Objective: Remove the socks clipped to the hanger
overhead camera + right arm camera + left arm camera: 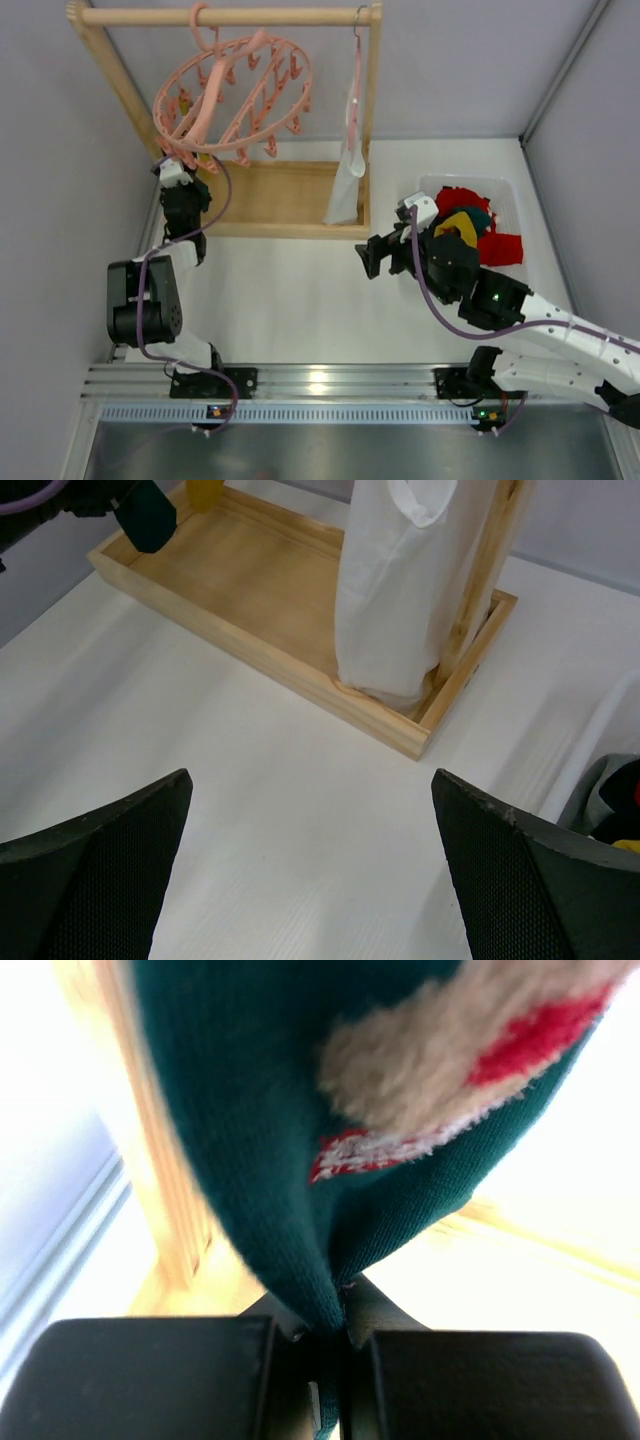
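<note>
Rail (380, 378) of ribbed metal runs along the six o'clock edge of the white bench (300, 300), carrying both arm bases. The right end effector (370, 258) hovers over the middle of the bench, released and holding nothing. Its wrist view shows only bare bench between the two black pads (100, 870).

Just beyond its arm, toward three o'clock, a clear bin (508, 190) holds a heap of red, mustard and teal socks (465, 215).

At ten o'clock the left end effector (172, 165) reaches up under the low rim of the round pink hanger (235, 100). It is clenched on the lower end of a dark teal sock (260, 1140) with a white-and-red mark, the fabric pinched between its fingers. That sock hangs beside the rack's left wooden post (165, 1190).

The hanger hooks over the rack's top rail (260, 16) at twelve o'clock. A white cloth (348, 180) dangles toward one o'clock, over the wooden tray base (280, 195).
</note>
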Motion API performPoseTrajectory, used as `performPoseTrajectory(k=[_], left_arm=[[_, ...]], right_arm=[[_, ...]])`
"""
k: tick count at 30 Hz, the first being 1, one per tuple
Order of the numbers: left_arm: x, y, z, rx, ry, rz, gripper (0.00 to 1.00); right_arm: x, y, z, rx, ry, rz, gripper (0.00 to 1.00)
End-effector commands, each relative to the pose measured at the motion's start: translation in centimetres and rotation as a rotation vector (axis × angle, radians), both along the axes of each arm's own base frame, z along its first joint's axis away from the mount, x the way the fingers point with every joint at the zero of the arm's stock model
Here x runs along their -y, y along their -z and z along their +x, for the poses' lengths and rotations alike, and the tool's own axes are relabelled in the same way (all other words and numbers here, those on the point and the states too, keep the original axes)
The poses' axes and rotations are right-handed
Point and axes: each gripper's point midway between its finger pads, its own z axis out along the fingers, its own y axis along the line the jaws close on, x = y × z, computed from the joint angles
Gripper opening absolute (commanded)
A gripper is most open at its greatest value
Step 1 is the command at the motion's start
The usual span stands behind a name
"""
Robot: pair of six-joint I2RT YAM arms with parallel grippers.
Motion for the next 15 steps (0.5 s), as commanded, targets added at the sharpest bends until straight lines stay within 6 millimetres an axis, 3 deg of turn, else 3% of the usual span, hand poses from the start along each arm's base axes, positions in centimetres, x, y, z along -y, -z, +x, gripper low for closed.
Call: performPoseTrajectory(k=[1,2,5,7,8,9,10,15], left_arm=[[1.8,-3.8,-2.2,0.129,-0.157,-0.065,0.00],[2.1,-2.6,-3.2,0.105,-0.183,-0.066,0.00],[4.9,-2.7,-5.3,0.128,-0.194,-0.131,0.00],[6.1,-1.0,-6.9,0.096,-0.190,-0.133,0.00],[5.8,-1.6,-7.8,0.115,-0.233,-0.134,0.00],[6.1,-0.7,-8.6,0.097,-0.237,-0.130,0.00],[7.2,-0.7,-9.0,0.096,-0.211,-0.123,0.00],[8.5,-0.9,-11.4,0.091,-0.222,-0.100,0.00]], right_arm=[[-0.5,-3.2,-0.1,0.051,-0.028,0.111,0.99],[-0.3,-3.4,-0.2,0.054,-0.028,0.117,0.99],[0.0,-3.9,-0.5,0.059,-0.034,0.128,1.00],[0.1,-4.1,-0.8,0.062,-0.043,0.137,1.00],[0.1,-4.3,-0.9,0.064,-0.049,0.144,0.99],[0.1,-4.4,-1.0,0.065,-0.053,0.150,0.99],[0.1,-4.4,-1.1,0.066,-0.064,0.150,0.99],[-0.1,-5.2,-1.7,0.076,-0.093,0.182,1.00]])
